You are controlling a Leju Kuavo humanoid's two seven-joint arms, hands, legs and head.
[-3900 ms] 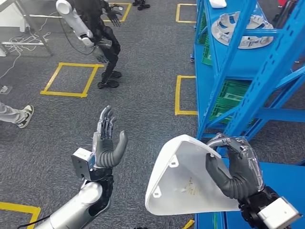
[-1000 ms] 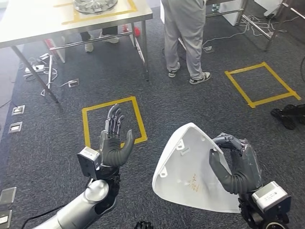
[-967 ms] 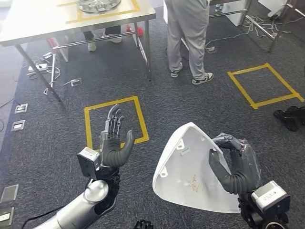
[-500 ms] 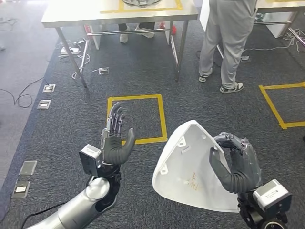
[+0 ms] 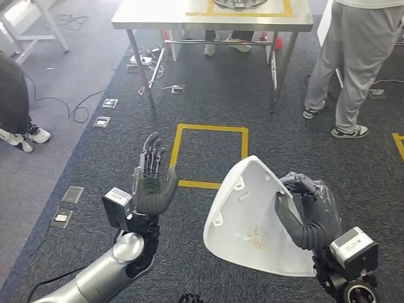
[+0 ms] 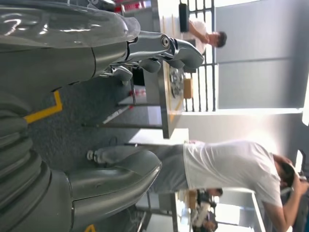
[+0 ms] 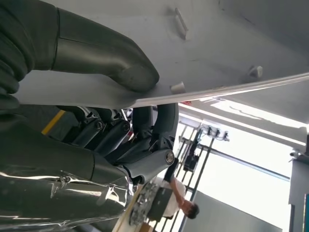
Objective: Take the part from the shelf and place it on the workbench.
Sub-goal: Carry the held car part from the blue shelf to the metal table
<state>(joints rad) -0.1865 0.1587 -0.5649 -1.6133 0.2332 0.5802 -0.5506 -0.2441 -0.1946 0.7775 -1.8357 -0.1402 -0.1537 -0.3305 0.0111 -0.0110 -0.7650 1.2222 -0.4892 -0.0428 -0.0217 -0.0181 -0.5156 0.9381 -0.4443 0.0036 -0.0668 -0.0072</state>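
Observation:
My right hand (image 5: 309,214) grips the edge of a white curved shell part (image 5: 247,218), thumb on its inner face and fingers behind the rim; the right wrist view shows the thumb (image 7: 109,58) pressed on the part (image 7: 218,43). My left hand (image 5: 151,183) is raised with fingers apart and holds nothing, as the left wrist view confirms (image 6: 120,111). The steel workbench (image 5: 157,16) stands ahead at the top of the head view, with a round metal part (image 5: 247,3) inside a yellow tape outline on it.
A person in grey trousers (image 5: 355,63) stands at the bench's right end. Another person (image 5: 14,101) is at the left edge. A yellow tape square (image 5: 209,154) marks the grey carpet ahead. Cables and floor sockets (image 5: 102,121) lie left of the bench legs.
The camera has turned: the blue shelf left the picture, and the workbench and tape square have slid rightward toward the centre. Both hands keep their pose, the right still holding the white part.

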